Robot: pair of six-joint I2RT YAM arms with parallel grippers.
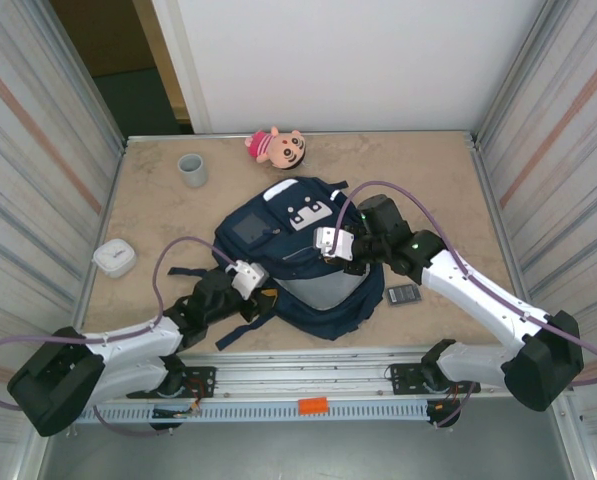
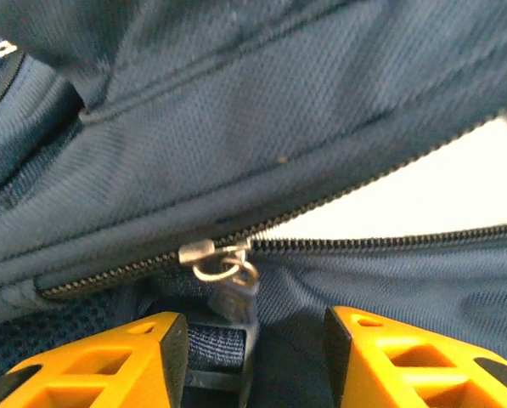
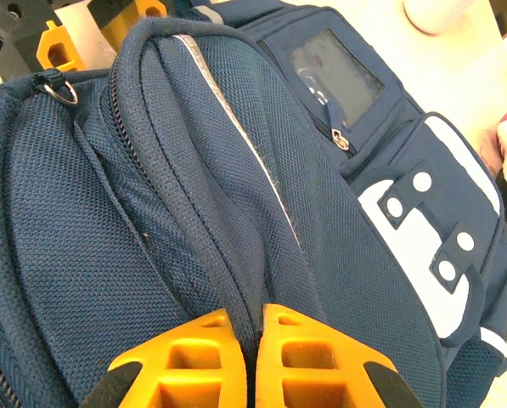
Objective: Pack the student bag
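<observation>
Student bag (image 1: 328, 322), navy w/ white patch (image 1: 306, 213), zip (image 2: 363, 242) part-open; my R claw (image 3: 246, 319) pinched its seam (image 3: 194, 229), L claw (image 2: 253, 330) spread.

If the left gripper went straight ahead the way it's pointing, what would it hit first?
Probably the metal zipper pull on the student bag, ahead of the left gripper; depth is unclear.

Table (image 1: 448, 200) is a beige marbled top. The student bag (image 1: 278, 225) lies flat in the middle, a grey cup (image 1: 192, 170) sits far left, a pink doll (image 1: 277, 148) by the back edge, a white case (image 1: 114, 258) on the left, and a dark flat gadget (image 1: 405, 294) just right of the bag.
</observation>
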